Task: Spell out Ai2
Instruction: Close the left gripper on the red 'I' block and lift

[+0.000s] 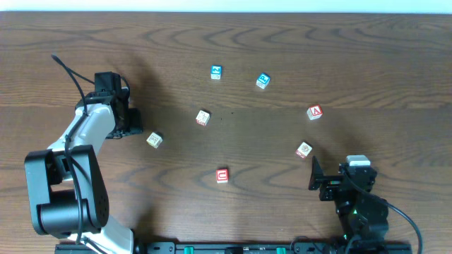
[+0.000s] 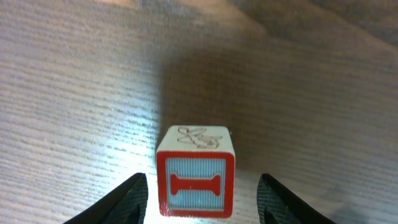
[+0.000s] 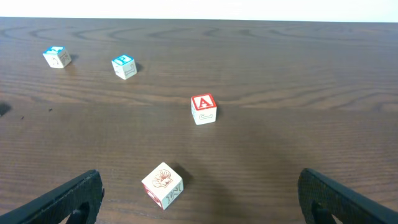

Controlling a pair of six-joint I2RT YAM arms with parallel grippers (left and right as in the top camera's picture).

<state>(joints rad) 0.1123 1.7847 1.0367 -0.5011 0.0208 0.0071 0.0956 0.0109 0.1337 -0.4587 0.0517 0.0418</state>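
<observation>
A white block with a red-framed letter I [image 2: 195, 185] lies on the table between the open fingers of my left gripper [image 2: 202, 186], with a gap on each side. In the overhead view this block [image 1: 155, 140] is hidden under the left gripper [image 1: 134, 125]. The red letter A block [image 1: 314, 112] lies at the right, also in the right wrist view [image 3: 204, 109]. My right gripper [image 1: 314, 173] is open and empty [image 3: 199, 190], just right of a block with a flower picture [image 3: 163, 185].
Two blue-topped blocks [image 1: 216, 72] [image 1: 263, 80] lie at the far middle, also seen by the right wrist [image 3: 57, 56] [image 3: 124, 66]. A pale block [image 1: 203, 117] and a red block [image 1: 222, 176] lie mid-table. The flower block [image 1: 304, 149] is near the right arm.
</observation>
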